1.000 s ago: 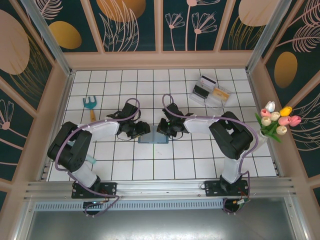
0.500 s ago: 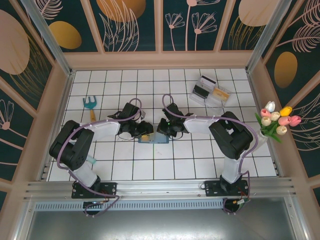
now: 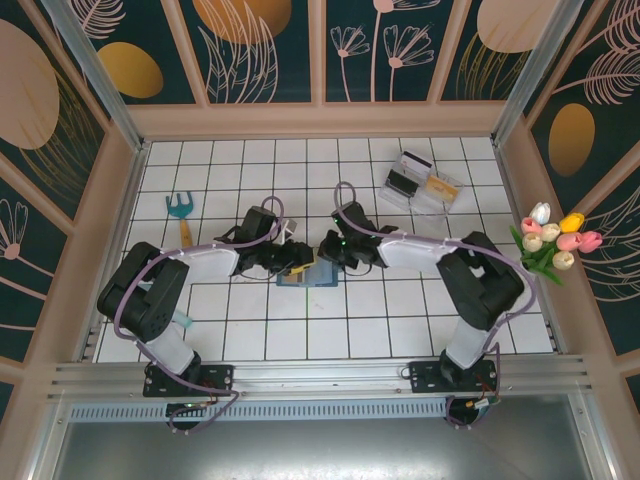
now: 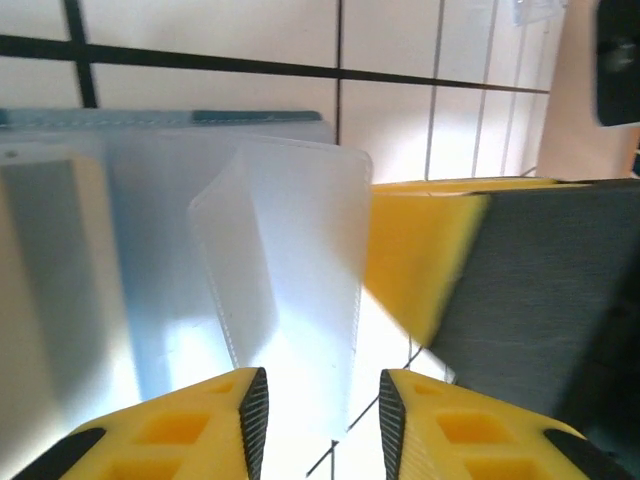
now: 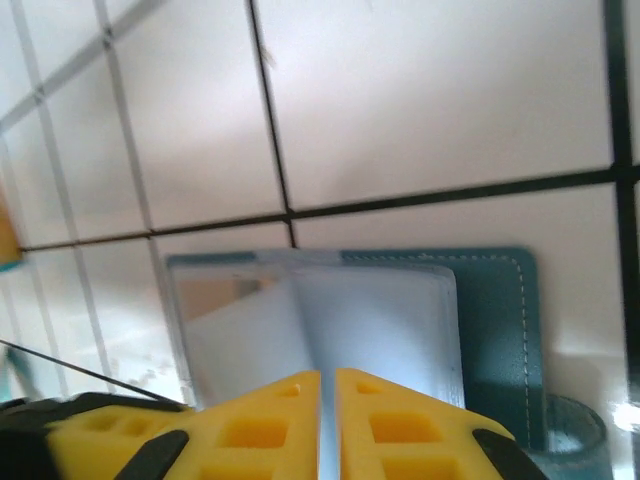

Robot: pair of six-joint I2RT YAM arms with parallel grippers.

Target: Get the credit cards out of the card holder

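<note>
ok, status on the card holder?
Right claw shut on card holder sleeve. Left claw open, straddling a clear flap. Yellow-orange finger of the right claw beside it.

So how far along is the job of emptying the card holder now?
Done: the card holder lies open. In hand: the right gripper pinches a clear sleeve; the left gripper, jaws apart, straddles another flap. Left: drawing the cards out.

Overhead the light is bright and even and the picture sharp; the arms throw short, soft shadows on the white tiles [image 3: 380, 320]. Just ahead of the left gripper [image 4: 315, 420], glare washes out the clear sleeve [image 4: 290, 250], and everything to its right is smeared. The right gripper [image 5: 328, 425] is out of focus, and the tiles beyond it gleam.
</note>
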